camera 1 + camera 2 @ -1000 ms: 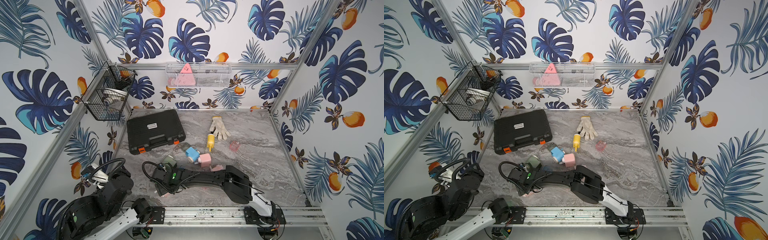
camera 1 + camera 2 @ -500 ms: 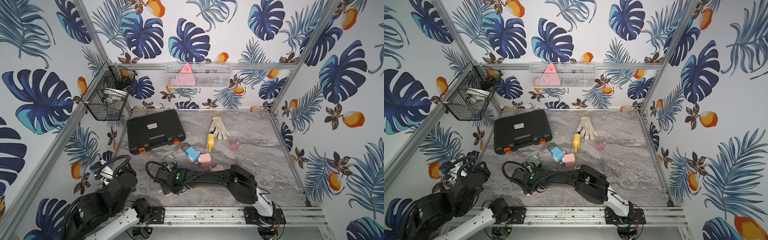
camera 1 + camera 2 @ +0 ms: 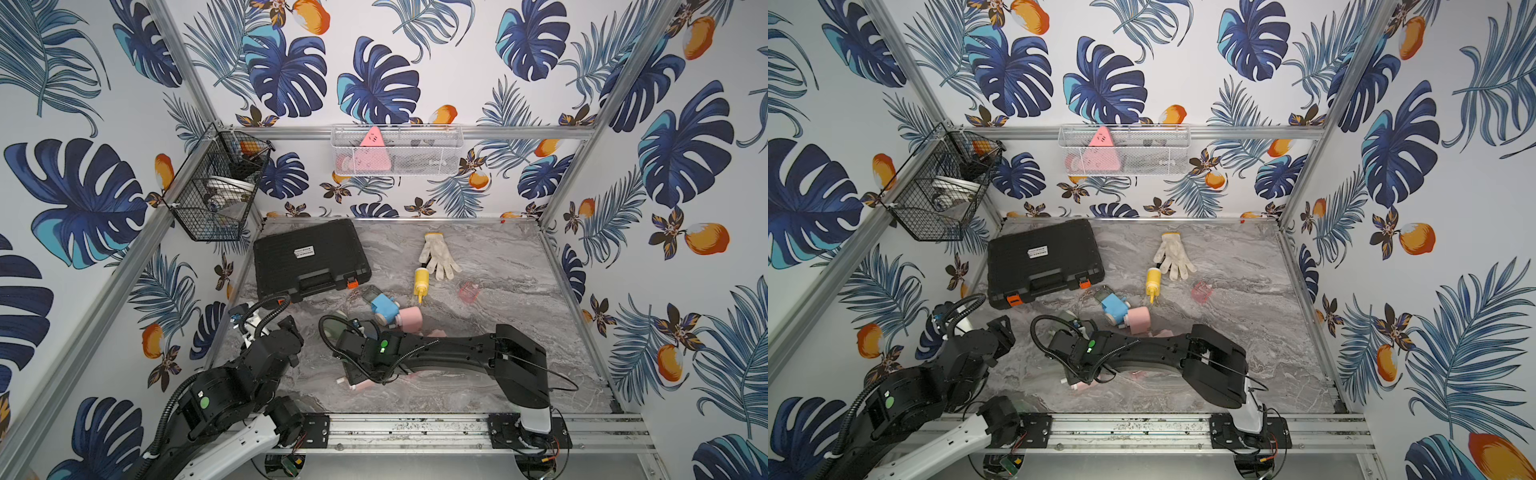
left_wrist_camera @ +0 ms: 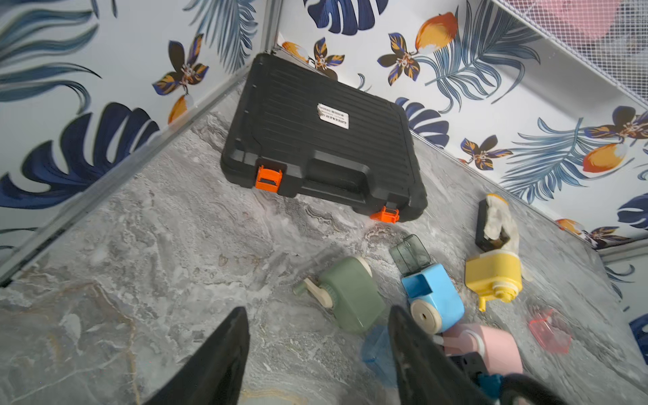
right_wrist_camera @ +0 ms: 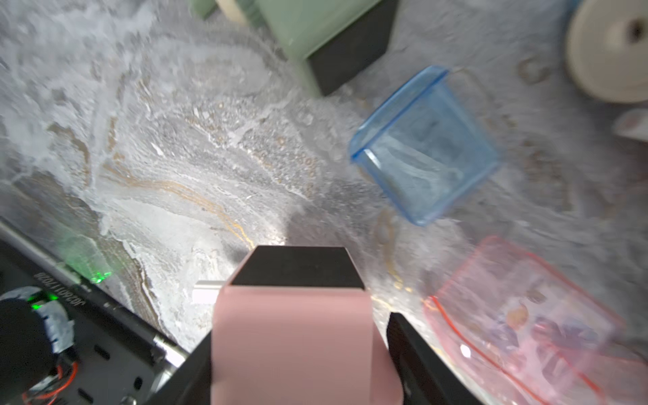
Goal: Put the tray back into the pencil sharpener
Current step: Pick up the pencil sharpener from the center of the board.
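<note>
clock ref: 12 = back wall, 6 = front rail, as in both top views
right gripper (image 5: pixel 299 328): jaws clamped on pink sharpener (image 5: pixel 294 368), one finger on each side of the body; its black slot end points away from the wrist, tray still out
pink tray (image 5: pixel 519 326): task item, flat on marble table (image 3: pixel 498 257), just beside one right finger and apart from the sharpener; top views show only a pink sliver by the right forearm, about 3 o'clock of the gripper
left gripper (image 4: pixel 317 310): jaws apart, nothing between them; over the table at 7-8 o'clock, aimed toward green sharpener (image 4: pixel 350 298)
change, left arm: came forward from the 7 o'clock corner toward centre, step by step over the earlier frames; now nearer black case (image 3: pixel 309 259)
change, right arm: wrist and elbow slid toward 3 o'clock; forearm lies low across the 6 o'clock side
change, held item: pink body with a white stub now peeks out under the right wrist in the top views; couldn't make it out earlier
no change: loose items are in the same spots
centre cluster: blue sharpener (image 4: pixel 433 298), second pink sharpener (image 3: pixel 409 318) touching it at 4 o'clock, blue tray (image 5: pixel 424 147) between the green and blue ones
1 o'clock: glove (image 3: pixel 438 255), yellow sharpener (image 3: pixel 420 282) just below it, red tray (image 3: pixel 469 291) at 3 o'clock of the yellow one
10 o'clock: the black case, shut
</note>
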Tool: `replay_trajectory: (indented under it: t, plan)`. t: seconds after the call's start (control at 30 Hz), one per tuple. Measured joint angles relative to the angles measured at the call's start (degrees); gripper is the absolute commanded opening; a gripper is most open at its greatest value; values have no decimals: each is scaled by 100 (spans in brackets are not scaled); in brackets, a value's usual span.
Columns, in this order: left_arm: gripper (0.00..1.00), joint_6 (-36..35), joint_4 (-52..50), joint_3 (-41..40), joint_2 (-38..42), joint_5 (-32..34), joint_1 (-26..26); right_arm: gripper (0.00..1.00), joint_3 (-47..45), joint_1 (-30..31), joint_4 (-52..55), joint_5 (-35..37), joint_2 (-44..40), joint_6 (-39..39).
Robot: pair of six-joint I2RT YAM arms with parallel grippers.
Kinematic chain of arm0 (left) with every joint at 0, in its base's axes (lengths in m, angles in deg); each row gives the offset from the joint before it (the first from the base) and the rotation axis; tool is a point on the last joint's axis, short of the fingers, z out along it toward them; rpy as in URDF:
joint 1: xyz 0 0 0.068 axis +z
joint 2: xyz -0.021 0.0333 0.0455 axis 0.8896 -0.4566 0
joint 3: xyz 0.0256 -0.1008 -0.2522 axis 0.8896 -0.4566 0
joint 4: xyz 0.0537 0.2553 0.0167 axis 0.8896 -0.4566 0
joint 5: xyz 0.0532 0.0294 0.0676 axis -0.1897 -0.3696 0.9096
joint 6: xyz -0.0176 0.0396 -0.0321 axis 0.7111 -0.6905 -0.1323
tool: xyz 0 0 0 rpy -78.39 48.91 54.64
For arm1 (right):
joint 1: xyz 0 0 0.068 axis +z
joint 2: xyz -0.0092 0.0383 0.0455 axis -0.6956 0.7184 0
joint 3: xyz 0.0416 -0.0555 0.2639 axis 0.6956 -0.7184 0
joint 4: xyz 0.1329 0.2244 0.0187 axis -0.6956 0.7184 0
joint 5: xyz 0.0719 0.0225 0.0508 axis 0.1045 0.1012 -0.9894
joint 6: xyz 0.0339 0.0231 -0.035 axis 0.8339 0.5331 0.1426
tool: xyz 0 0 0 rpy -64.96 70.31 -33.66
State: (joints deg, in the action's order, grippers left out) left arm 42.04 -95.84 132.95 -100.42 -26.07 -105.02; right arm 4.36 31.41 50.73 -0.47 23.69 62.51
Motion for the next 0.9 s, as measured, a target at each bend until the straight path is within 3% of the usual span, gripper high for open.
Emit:
replay_trajectory:
  t: [0.37, 0.57, 0.73, 0.9]
  plan:
    - [74, -52, 802, -684, -321, -1005, 0, 54, -966, -155, -57, 66, -988, 280]
    - [84, -68, 1408, -1235, -219, -1766, 0, 54, -1541, -278, -343, 28, -1711, 350]
    - [99, -369, 2022, -1453, -262, -2579, 0, 53, -2017, -280, -835, -203, -2188, -87]
    - [99, -623, 2332, -1453, -422, -3383, 0, 53, -2293, -289, -1093, -350, -2778, -848]
